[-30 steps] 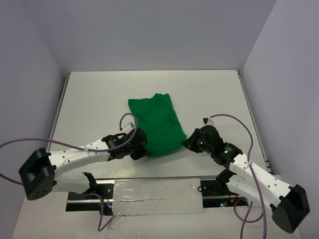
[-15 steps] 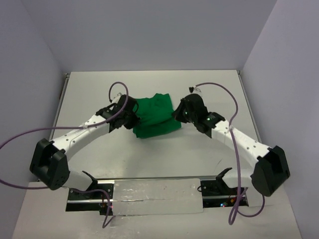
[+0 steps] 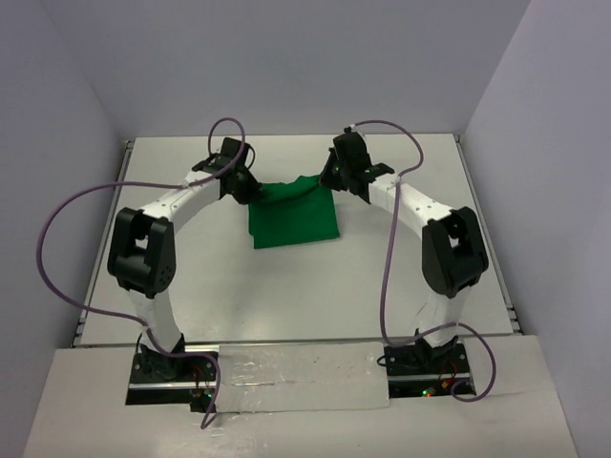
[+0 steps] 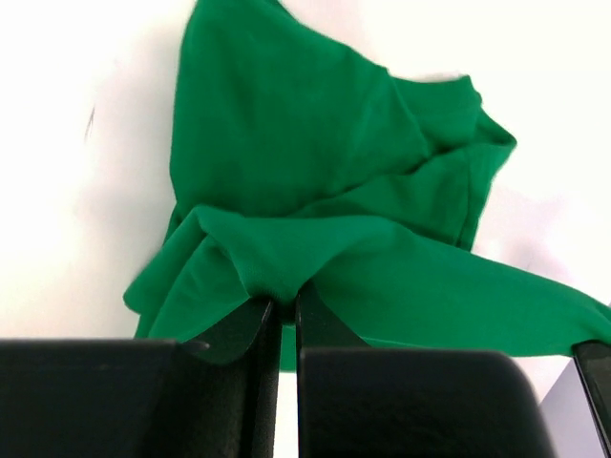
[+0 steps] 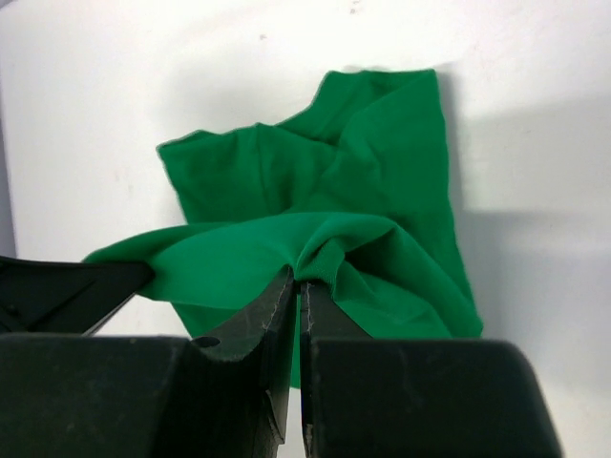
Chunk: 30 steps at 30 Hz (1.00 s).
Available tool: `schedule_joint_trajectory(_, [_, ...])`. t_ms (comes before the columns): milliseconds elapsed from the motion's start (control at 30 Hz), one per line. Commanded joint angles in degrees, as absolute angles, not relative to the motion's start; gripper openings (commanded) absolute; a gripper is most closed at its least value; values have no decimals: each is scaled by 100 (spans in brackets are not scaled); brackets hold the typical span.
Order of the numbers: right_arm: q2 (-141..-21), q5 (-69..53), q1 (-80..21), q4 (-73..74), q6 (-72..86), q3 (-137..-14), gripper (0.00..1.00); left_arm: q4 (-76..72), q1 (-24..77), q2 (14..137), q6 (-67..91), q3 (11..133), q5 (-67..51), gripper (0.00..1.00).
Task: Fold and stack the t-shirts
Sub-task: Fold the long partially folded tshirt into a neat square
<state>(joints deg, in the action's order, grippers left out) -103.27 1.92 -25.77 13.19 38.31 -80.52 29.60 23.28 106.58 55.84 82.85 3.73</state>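
Observation:
A bright green t-shirt (image 3: 294, 218) lies partly folded on the white table, its far edge lifted between my two grippers. My left gripper (image 3: 250, 187) is shut on the shirt's far left edge; in the left wrist view the cloth (image 4: 315, 219) is pinched at the fingertips (image 4: 284, 303). My right gripper (image 3: 331, 181) is shut on the far right edge; in the right wrist view the cloth (image 5: 325, 219) bunches at the fingertips (image 5: 298, 280). The lifted edge stretches between the two grippers, and the rest hangs down onto the table.
The white table (image 3: 191, 277) has raised edges, with grey walls at the back and sides. Purple cables (image 3: 72, 205) loop from both arms. A taped strip (image 3: 296, 377) runs between the arm bases.

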Motion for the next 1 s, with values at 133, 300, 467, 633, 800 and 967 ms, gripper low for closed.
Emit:
schedule_joint_trajectory(133, [-11672, -302, -2231, 1415, 3698, -9728, 12, 2569, 1840, 11563, 5131, 9462, -119, 10])
schedule_joint_trajectory(300, [-12900, -614, -2083, 1896, 3797, -11527, 66, 2611, 1603, 12779, 4931, 10816, -234, 55])
schedule_joint_trajectory(467, [-12289, -510, -2121, 1674, 3520, -10692, 83, 3232, 1578, 13028, 4562, 11714, 176, 87])
schedule_joint_trajectory(633, [-10681, -220, -2101, 1018, 3376, -8546, 83, 2278, 1591, 10966, 4333, 9814, 976, 98])
schedule_joint_trajectory(800, [-9403, -303, -2155, 596, 3547, -6982, 84, 2503, 1756, 10045, 4208, 8846, 1174, 96])
schedule_joint_trajectory(967, [-8476, -188, -2184, 608, 3514, -5835, 84, 2229, 1943, 8922, 4214, 7527, 1003, 95])
